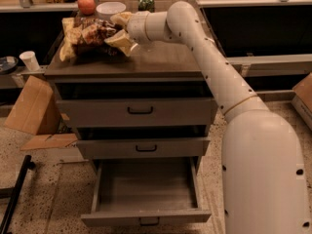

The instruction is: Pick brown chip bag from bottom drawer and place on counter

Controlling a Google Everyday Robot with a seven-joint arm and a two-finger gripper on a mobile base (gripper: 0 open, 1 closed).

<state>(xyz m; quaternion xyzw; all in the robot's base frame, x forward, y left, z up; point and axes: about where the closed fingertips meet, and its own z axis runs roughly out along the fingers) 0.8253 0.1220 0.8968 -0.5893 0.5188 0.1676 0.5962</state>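
Gripper (117,30) sits at the end of the white arm (209,67), low over the counter's (170,62) far left part and pressed up against the bag's 3 o'clock end. It has let the bag go.

Bag (87,35), dark brown with tan edges and crumpled, lies toward the counter's 10 o'clock corner. It looks to be resting on the top. At its 12 o'clock, along the back, stand 3 things in a row: a red-orange fruit (87,5), a white bowl (110,9) and a green can (146,2). The bowl is just beside the gripper.

Straight down at 6 o'clock, the drawer (146,189) is pulled out and its grey floor shows nothing in it. The 2 shallower drawers above it are pushed in.

Judging by that, the pick is done and the carry up is done: the bag is out of the drawer and at the counter. What is left, at most, is to lift the arm clear without dragging it toward the edge.

Off at 9 o'clock, well apart, are a white cup (30,61) and a cardboard box (34,106) on the floor.
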